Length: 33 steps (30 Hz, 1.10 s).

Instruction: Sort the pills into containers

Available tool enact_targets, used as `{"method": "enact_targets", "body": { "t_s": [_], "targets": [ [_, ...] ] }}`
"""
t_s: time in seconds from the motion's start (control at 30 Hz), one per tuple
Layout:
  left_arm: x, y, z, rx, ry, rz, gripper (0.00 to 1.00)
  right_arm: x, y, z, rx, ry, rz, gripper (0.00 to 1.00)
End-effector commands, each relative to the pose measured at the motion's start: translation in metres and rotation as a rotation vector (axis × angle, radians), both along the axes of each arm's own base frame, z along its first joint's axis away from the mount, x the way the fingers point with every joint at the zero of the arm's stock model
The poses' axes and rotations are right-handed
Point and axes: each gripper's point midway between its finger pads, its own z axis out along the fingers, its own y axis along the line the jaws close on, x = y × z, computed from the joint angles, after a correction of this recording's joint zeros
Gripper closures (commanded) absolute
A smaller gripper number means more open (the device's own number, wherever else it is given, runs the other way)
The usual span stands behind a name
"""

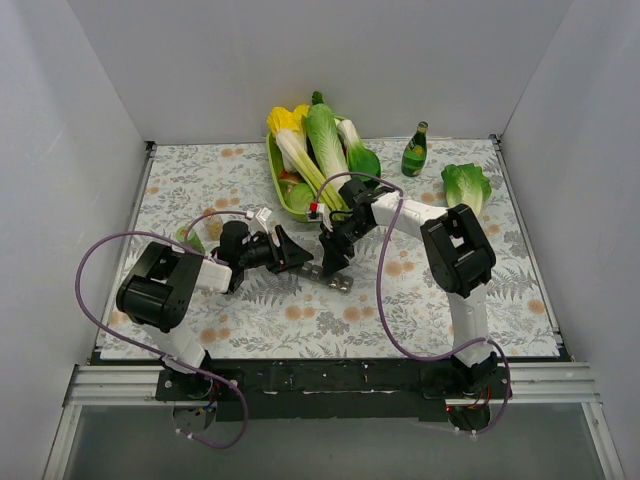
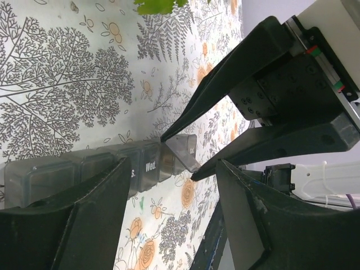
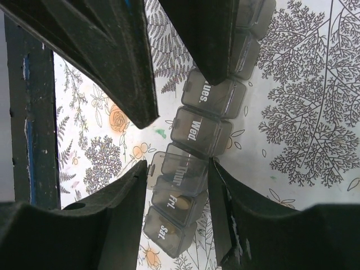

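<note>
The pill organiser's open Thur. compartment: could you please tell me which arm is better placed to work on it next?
Probably the right: the right hand has a fingertip on either side of the open Thur. compartment. The left hand sits farther along the organiser, near Tues.

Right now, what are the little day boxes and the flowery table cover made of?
The day boxes look like smoky see-through plastic: glossy, and you can dimly see inside. The table cover looks like matte printed cloth or vinyl; I can't tell which.
</note>
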Motion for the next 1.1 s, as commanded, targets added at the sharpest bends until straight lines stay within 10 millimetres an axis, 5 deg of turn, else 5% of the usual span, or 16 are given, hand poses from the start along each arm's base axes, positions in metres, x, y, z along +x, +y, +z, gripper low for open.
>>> {"method": "enact_targets", "body": {
  "t_s": [0.0, 0.33, 0.7, 1.07],
  "targets": [
    [0.007, -0.002, 0.003, -0.039, -0.019, 0.003, 0.4, 0.009, 0.006, 0.009, 0.042, 0.009, 0.001, 0.6],
    [0.011, 0.004, -0.036, 0.037, 0.12, 0.067, 0.41, 0.017, 0.001, 0.01, 0.042, 0.013, -0.023, 0.51],
    [0.006, 0.011, -0.059, 0.105, 0.192, 0.091, 0.42, 0.037, -0.01, 0.017, 0.036, -0.022, -0.082, 0.36],
    [0.006, 0.012, -0.064, 0.123, 0.204, 0.092, 0.43, 0.058, -0.02, 0.016, -0.028, -0.111, -0.187, 0.47]
  ]
}}
